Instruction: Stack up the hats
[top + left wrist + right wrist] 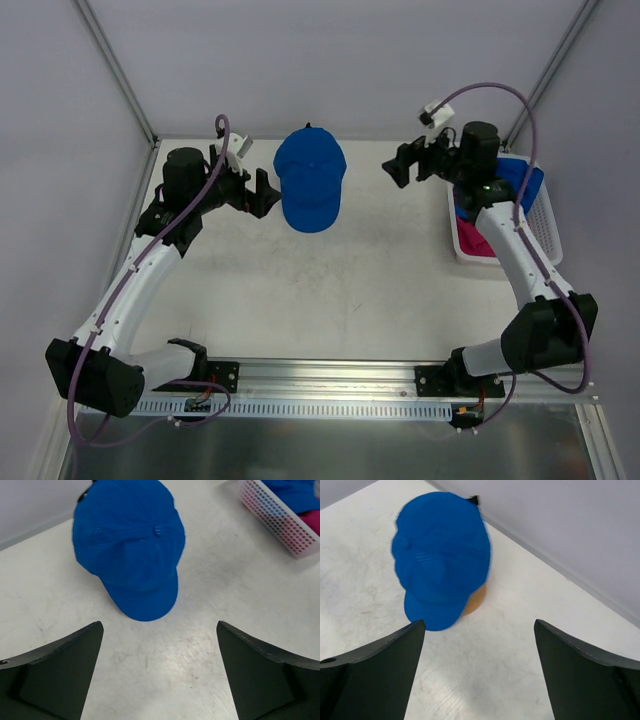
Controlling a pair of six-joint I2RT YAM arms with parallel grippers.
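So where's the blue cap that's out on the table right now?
In the overhead view the blue cap lies far-centre on the table, between the two pincers, nearer the left pincer than the right pincer.

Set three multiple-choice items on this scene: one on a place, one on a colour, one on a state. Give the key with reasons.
1. Where does the cap lie?
A. At the near edge, by the arm bases
B. At the far middle of the table
C. Off the table

2. What colour is the cap?
A. Royal blue
B. Green
C. Black

3. How does the right gripper stand?
A. Shut on the cap
B. Shut on nothing
C. Open, holding nothing

Key:
1 B: the top view shows it resting on the table's far middle.
2 A: it is blue in all three views.
3 C: the right wrist view shows the jaws wide apart, with the cap lying beyond them.
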